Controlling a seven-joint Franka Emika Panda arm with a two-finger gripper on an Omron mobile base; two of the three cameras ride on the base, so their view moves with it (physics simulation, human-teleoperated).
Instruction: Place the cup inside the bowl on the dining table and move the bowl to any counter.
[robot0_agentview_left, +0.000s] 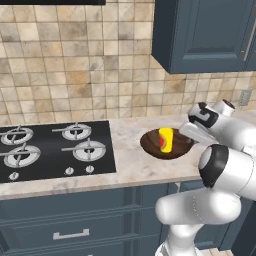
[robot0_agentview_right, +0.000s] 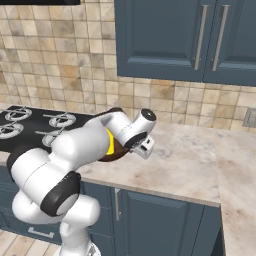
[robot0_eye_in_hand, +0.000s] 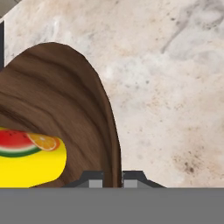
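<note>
Setting the bowl (robot0_agentview_left: 166, 144) down is your step: it sits over the worktop (robot0_agentview_left: 131, 165) at three o'clock from the hob (robot0_agentview_left: 52, 148), with the cup (robot0_agentview_left: 166, 139) standing inside. Your tool (robot0_eye_in_hand: 112, 178) pinches the bowl's rim at its three o'clock edge, one tip on each side of the wall. Lower until the base looks flat on the stone, then spread the tips and lift straight off. Count: one bowl, one cup, one hob with four burners
</note>
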